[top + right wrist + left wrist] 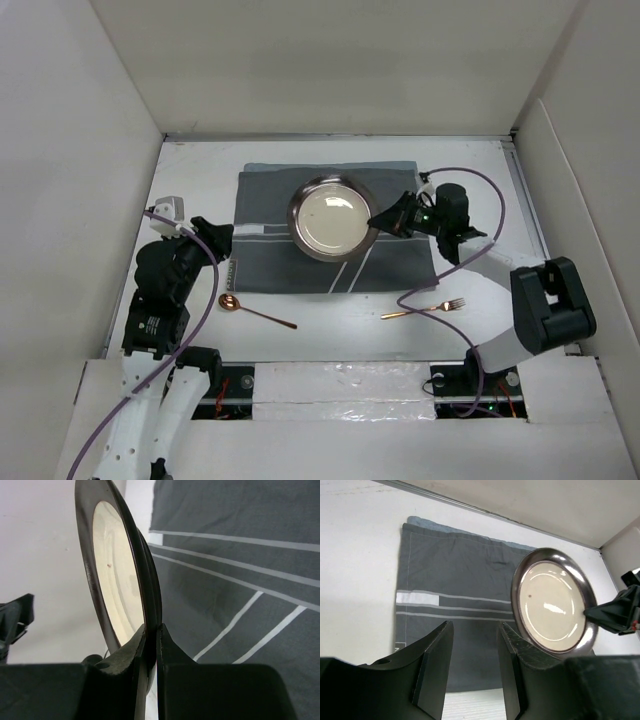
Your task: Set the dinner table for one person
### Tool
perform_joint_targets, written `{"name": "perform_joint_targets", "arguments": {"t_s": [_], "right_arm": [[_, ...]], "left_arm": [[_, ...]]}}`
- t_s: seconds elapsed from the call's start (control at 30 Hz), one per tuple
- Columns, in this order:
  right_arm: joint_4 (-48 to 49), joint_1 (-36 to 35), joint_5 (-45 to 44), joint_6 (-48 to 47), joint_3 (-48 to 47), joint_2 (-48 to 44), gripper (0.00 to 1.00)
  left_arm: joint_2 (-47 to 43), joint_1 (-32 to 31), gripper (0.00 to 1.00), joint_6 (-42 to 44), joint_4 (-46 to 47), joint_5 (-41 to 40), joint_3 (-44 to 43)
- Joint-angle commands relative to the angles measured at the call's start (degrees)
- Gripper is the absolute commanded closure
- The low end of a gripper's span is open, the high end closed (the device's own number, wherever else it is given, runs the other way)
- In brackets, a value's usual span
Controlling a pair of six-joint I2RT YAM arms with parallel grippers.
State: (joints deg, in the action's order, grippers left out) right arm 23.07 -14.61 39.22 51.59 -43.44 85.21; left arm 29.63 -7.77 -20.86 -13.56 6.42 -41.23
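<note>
A round plate (333, 217) with a dark rim and cream centre is over the dark grey striped placemat (270, 255) on the white dinner table (330, 310). My right gripper (379, 220) is shut on the plate's right rim; in the right wrist view the rim (150, 605) sits pinched between the jaws (152, 636). The plate also shows in the left wrist view (552, 602). My left gripper (222, 238) is open and empty at the placemat's left edge (475, 645). A copper spoon (255, 310) and a copper fork (425, 308) lie in front of the placemat.
White upright panels (70, 200) wall in the table on the left, back and right. The placemat (455, 595) fills the middle of the left wrist view. The arm bases stand at the near edge (330, 380).
</note>
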Motion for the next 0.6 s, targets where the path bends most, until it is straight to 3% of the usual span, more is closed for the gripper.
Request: {"name": "perform_joint_targets", "arguments": {"t_s": [0.0,0.57], "right_arm": [[7.5,-0.2,0.2,1.1,-4.0,2.8,1.0],[4.4,-2.3,-0.6,-1.4,-12.2,14.4,1.0]], "left_arm": [[0.1,0.2,0.63,0.2,1.6,-0.3,-1.7],[0.5,0.2,0.63,0.3,2.0,0.6,-1.7]]}}
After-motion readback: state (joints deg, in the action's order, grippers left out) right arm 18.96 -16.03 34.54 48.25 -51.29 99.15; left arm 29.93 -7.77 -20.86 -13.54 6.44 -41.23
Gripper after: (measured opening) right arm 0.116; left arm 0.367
